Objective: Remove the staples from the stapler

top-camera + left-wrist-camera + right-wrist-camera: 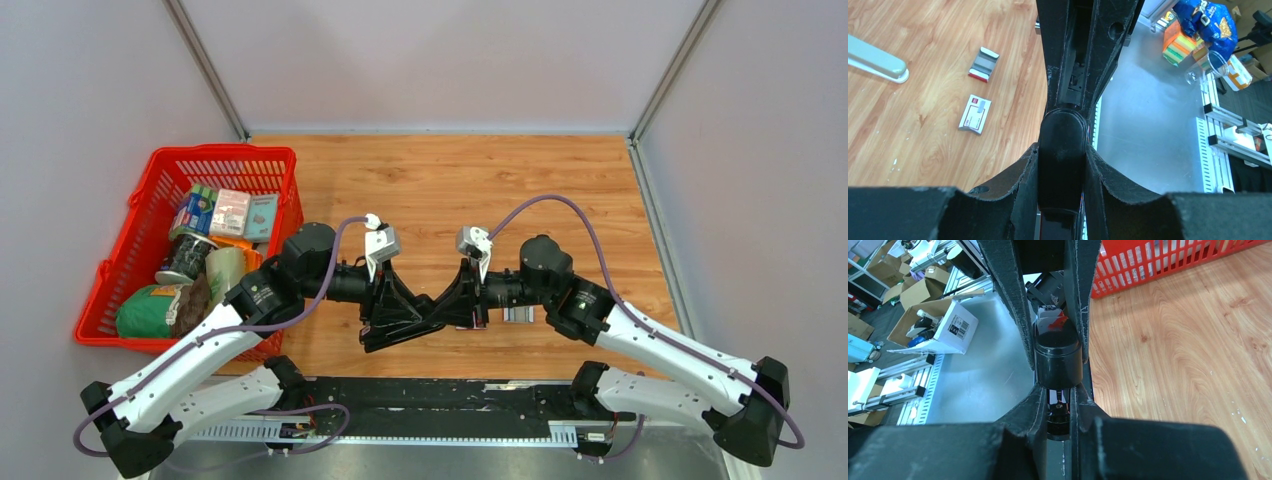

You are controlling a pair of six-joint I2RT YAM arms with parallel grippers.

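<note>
A wooden table is enclosed by pale grey walls at 9, 12 and 3 o'clock, joined by metal corner posts. A red basket (filled with packets) is set at 9 o'clock. Cardboard boxes are seen beyond the near edge.

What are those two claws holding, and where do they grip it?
A black stapler: both grippers clamp it close together, near the same end.

Both arms reach inward, grippers nose-to-nose at centre.
L arm & R arm: elbows out, forearms low, wrists approx level. L gripper & R gripper both clamped near the same end of stapler.
</note>
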